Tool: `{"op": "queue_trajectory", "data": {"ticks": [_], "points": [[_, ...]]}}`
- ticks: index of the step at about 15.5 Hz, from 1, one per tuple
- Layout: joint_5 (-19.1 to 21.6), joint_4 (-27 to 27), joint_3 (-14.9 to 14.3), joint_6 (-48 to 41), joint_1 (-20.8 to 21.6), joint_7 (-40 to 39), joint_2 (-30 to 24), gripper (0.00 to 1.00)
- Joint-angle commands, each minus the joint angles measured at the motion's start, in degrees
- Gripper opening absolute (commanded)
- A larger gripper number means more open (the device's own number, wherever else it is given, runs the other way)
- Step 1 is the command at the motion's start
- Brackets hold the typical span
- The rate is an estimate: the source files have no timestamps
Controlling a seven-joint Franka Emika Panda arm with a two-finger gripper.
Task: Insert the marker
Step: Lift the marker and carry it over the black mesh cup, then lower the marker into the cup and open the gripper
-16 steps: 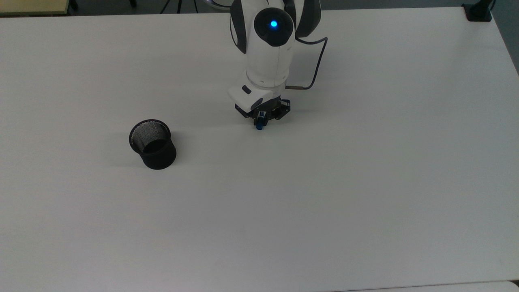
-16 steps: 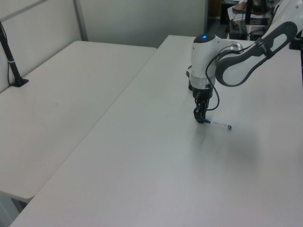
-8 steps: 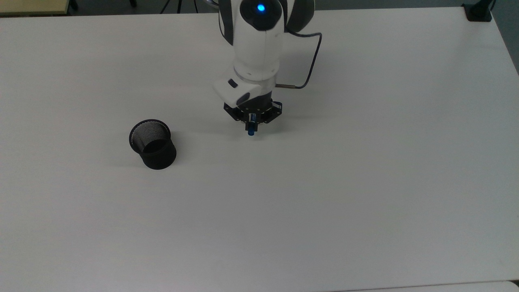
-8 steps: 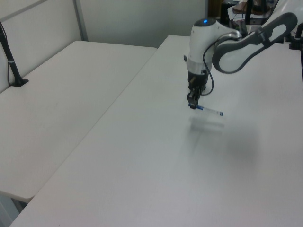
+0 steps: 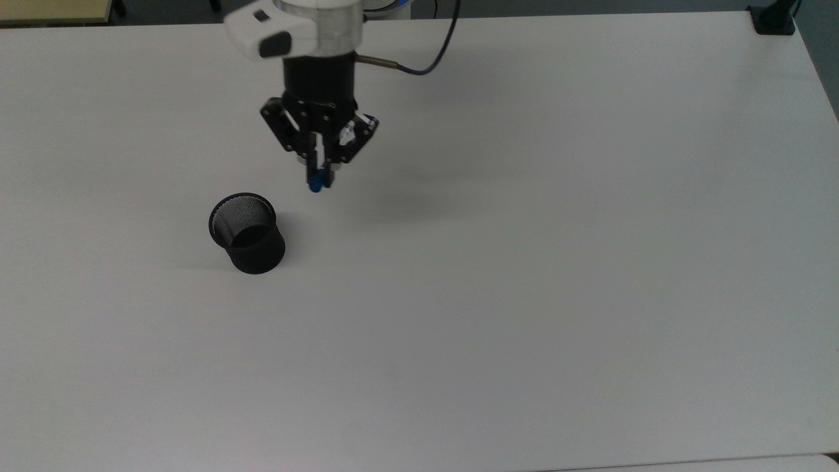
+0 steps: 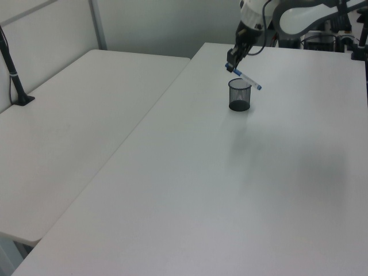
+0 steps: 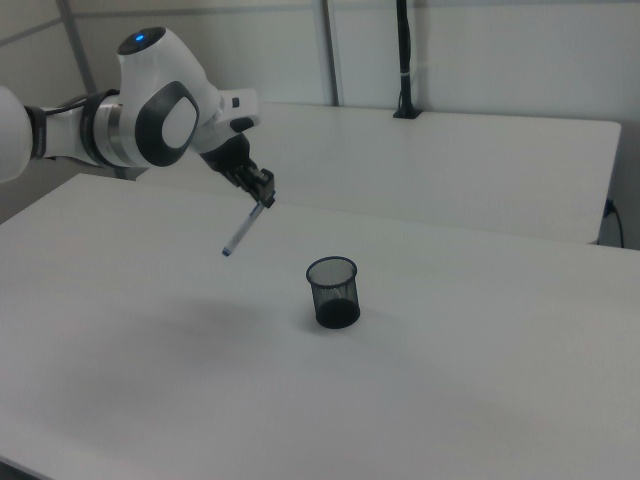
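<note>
Aloft, pincer (image 7: 262, 193) gripped marker (image 7: 241, 227) by one end, tilted; mesh cup (image 7: 333, 291) stood nearby on bench (image 7: 480, 380), apart.

The white arm is held up in the air, high above the tabletop (image 7: 480, 400). In the right view, the arm comes in from the right view's left, and a blue light is seen on top of it. The black gripper (image 7: 262, 193) is pointed down and a bit to the side. Its two fingers are closed tight on one end of the marker (image 7: 243, 228), which is held at a slant. In the top view, the gripper (image 5: 319, 172) is seen from above, near the top edge.
</note>
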Motion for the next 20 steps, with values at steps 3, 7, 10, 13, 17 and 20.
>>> {"op": "queue_trajectory", "data": {"ticks": [3,7,10,13,17,20], "points": [[-5.84,-4.53,-2.19,15.83,-3.70,0.97,-1.05,0.11],[-11.21,-7.35,-2.90,29.39,-8.36,0.88,0.79,0.11],[-13.31,-7.53,-3.16,34.85,-9.42,0.71,3.78,0.11],[-14.73,-7.09,-3.16,36.52,-9.86,0.71,6.94,0.12],[-15.00,-7.09,-3.16,38.64,-9.77,0.71,8.53,0.13],[-15.52,-7.09,-3.16,38.64,-9.77,0.80,8.97,0.25]]}}
